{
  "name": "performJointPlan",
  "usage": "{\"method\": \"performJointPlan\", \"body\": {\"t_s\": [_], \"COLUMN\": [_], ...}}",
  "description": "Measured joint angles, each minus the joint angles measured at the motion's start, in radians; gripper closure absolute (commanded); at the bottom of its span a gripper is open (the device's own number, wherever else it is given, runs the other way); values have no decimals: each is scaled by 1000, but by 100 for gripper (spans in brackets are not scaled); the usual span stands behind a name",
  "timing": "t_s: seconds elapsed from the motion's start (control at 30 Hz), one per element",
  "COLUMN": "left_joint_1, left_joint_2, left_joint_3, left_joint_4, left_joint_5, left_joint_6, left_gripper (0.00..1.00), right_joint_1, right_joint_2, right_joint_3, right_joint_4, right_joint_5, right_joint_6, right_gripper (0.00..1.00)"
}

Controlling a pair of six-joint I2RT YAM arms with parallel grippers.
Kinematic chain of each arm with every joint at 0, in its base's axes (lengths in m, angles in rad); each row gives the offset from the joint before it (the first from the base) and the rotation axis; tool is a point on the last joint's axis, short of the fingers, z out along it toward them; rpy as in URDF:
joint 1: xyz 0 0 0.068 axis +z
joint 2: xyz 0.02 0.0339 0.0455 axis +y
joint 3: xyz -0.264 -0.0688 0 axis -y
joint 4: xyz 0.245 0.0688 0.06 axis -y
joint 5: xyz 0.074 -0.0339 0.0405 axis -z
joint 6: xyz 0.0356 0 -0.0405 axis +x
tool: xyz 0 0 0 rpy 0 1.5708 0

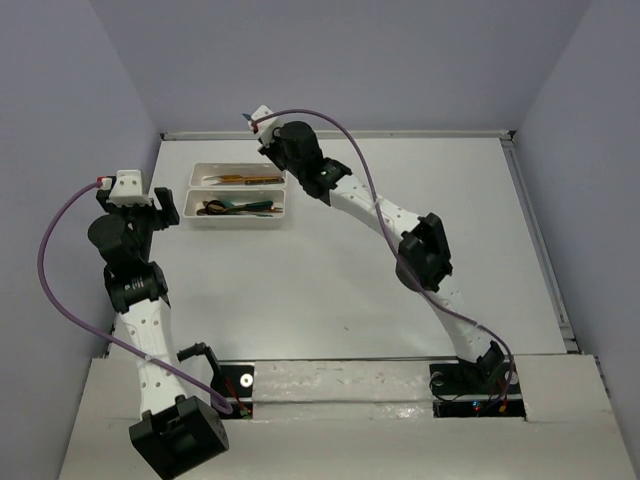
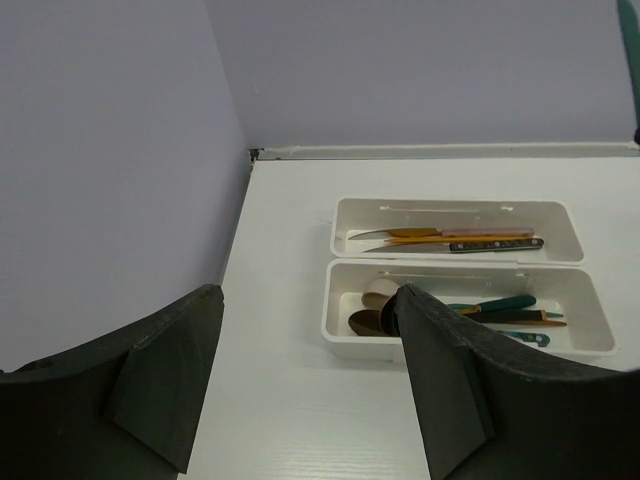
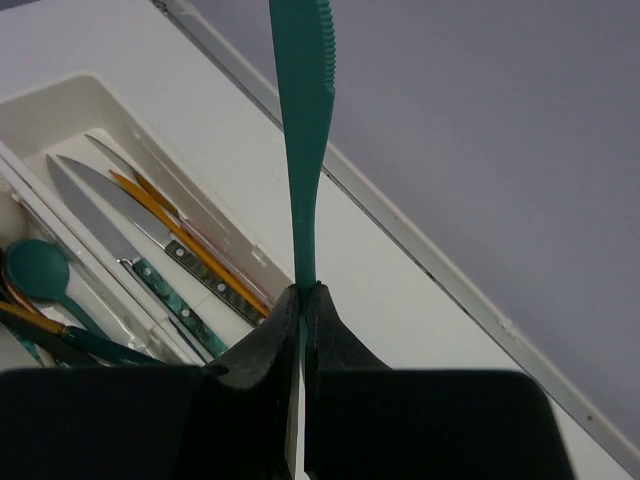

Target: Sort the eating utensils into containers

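My right gripper [image 3: 302,292] is shut on a teal knife [image 3: 300,120] with a serrated edge, which sticks straight out from the jaws. It hangs in the air just behind the far tray's right end [image 1: 262,128]. The far white tray [image 1: 237,178] holds several knives [image 2: 450,240], silver, orange and dark-handled. The near white tray [image 1: 237,209] holds spoons [image 2: 375,320], among them a teal one [image 3: 38,268]. My left gripper [image 2: 308,300] is open and empty, left of the trays [image 1: 168,208], facing them.
The table's back edge rail [image 3: 430,250] and the purple back wall lie right behind the held knife. The left wall runs close beside my left arm [image 1: 135,280]. The white tabletop [image 1: 400,320] spreads right of the trays.
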Motion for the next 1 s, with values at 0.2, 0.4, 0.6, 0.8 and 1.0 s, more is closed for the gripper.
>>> {"method": "performJointPlan", "body": {"t_s": [0.2, 0.4, 0.6, 0.8, 1.0], "left_joint_1": [3, 6, 6, 6, 6], "left_joint_2": [4, 13, 15, 15, 15], "left_joint_3": [0, 0, 0, 0, 0], "left_joint_4": [0, 1, 5, 8, 7], "left_joint_5": [1, 5, 6, 8, 7], "left_joint_6": [0, 0, 0, 0, 0], "left_gripper": [19, 19, 19, 19, 19], "right_joint_1": [0, 0, 0, 0, 4], "right_joint_2": [211, 323, 385, 401, 401], "right_joint_3": [178, 206, 235, 245, 256], "right_joint_4": [48, 87, 84, 66, 73], "right_joint_5": [-101, -142, -152, -149, -131], "right_joint_6": [-73, -117, -127, -140, -146], "right_gripper": [100, 100, 100, 62, 35]}}
